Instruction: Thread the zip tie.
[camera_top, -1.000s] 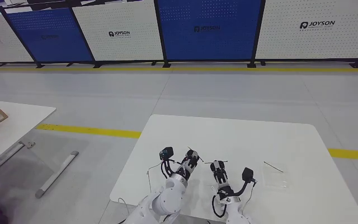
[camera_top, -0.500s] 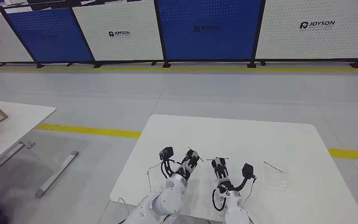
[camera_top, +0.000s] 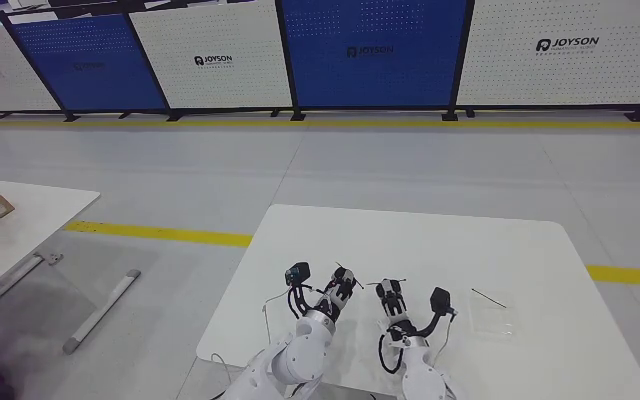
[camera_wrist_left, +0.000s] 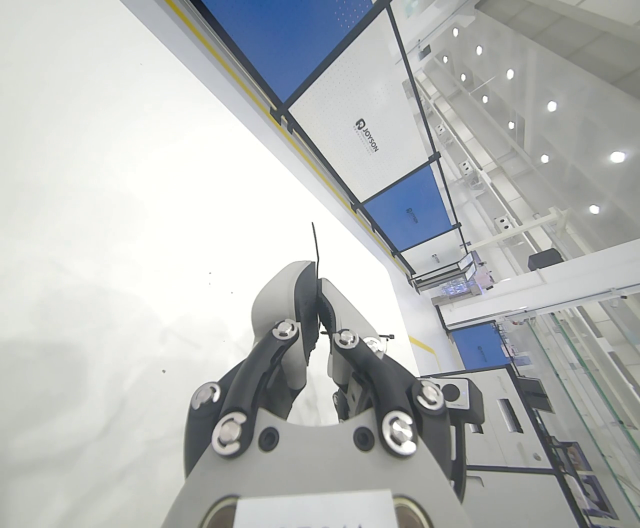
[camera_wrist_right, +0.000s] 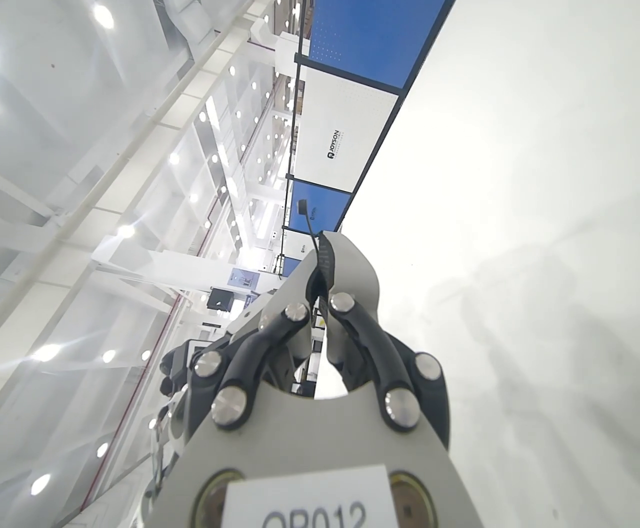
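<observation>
Alignment is judged to be in hand: the zip tie (camera_wrist_left: 315, 245) is pinched by its tail, mid-frame, in the closed left gripper (camera_wrist_left: 318, 277), its head (camera_wrist_right: 303, 206) (small, square) protruding above the closed right gripper (camera_wrist_right: 321, 246). Next, the tail must be steered squarely into the head's slot.

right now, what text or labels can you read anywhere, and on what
White wall panels: brand logo, legible, not read off here.
Blue wall panel: same logo, small.
White label behind the right end effector: a code, partly cut off.
Matching label behind the left end effector: print cut off, unreadable.
</observation>
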